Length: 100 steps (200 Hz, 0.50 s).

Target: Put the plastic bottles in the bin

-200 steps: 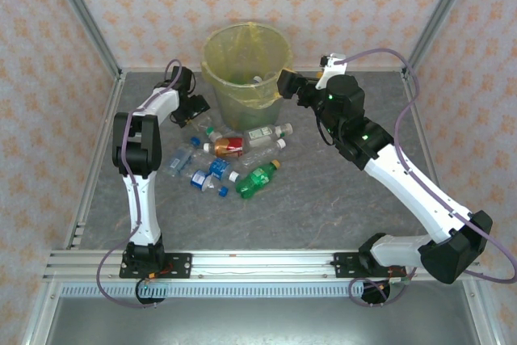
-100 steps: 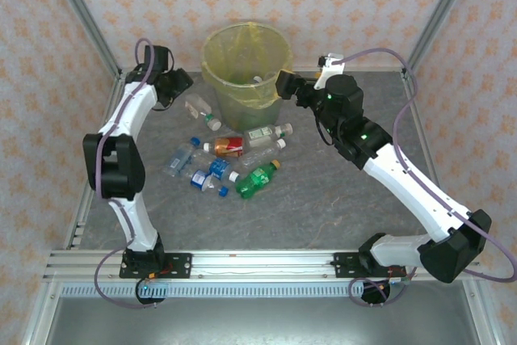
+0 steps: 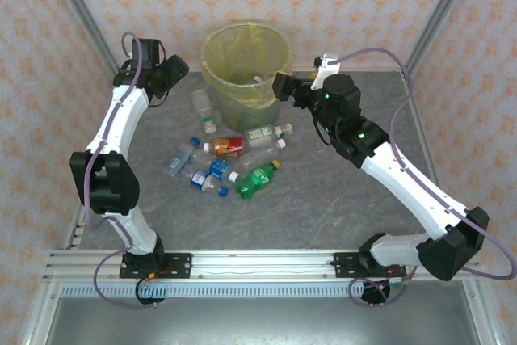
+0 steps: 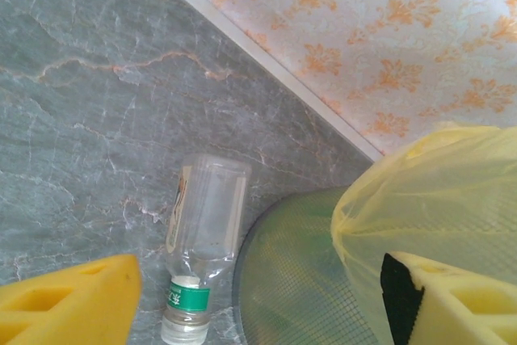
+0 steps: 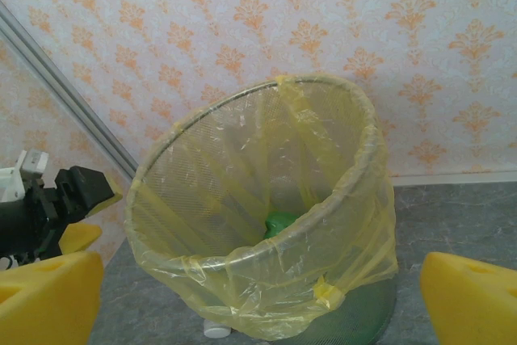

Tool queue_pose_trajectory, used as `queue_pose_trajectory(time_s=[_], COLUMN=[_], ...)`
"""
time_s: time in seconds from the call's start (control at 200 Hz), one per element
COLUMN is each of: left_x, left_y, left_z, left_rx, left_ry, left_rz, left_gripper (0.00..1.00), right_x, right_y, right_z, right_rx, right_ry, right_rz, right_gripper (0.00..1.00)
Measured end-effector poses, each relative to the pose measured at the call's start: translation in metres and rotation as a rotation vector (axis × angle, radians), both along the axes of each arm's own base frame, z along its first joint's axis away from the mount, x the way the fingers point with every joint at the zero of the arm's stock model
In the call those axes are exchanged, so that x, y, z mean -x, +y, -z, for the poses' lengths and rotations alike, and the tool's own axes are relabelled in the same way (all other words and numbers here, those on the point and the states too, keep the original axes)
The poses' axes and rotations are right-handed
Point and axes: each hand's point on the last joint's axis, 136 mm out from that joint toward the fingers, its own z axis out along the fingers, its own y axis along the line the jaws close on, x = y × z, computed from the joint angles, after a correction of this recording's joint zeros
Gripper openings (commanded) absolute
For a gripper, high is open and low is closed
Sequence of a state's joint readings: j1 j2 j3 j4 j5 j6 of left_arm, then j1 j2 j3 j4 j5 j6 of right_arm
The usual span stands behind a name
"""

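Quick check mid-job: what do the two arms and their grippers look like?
The left arm and right arm match: white links, black joint housings, a loose purple cable along each. Blocky yellow fingers; small green lights on the right arm.

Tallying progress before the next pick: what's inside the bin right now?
Inside the bin, the right wrist view shows something green low down; the top view shows a pale object too. The yellow liner blurs the bottom, so a count isn't possible.

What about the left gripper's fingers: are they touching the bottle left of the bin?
Apart. Top view: the left gripper hangs clear of the bottle, bare table between them.
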State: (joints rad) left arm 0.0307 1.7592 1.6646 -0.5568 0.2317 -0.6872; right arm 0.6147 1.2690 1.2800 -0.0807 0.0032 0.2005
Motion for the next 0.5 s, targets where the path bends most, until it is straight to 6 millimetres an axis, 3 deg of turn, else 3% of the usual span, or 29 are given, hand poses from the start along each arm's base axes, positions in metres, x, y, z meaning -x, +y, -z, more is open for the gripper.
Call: queue_pose_trajectory(time_s=[0.11,0.265,0.4,0.501], left_x=[-0.005,-0.019,-0.027,-0.030], left_y=[0.000,-0.001,-0.013,-0.021], left_z=[0.023,0.079,0.125,0.145], left_rx=[-0.005,-0.060,-0.095,-0.109], left_ry=[0.046,0.172,0.268,0.312], left_rz=[0.004,0.015,0.050,0.076], left_gripper=[0.82,0.81,0.81,0.81], right_x=[0.000,0.000,0.000,-0.001], right_y=[0.000,0.000,-0.001,-0.001], right_z=[0.000,0.000,0.000,0.000], right_rx=[0.004,0.010,0.018,0.021], right_ry=[-0.001,-0.004,-0.006,-0.008], right_rz=[-0.001,-0.001,0.001,0.005], right_gripper=[1.00,1.00,1.00,1.00])
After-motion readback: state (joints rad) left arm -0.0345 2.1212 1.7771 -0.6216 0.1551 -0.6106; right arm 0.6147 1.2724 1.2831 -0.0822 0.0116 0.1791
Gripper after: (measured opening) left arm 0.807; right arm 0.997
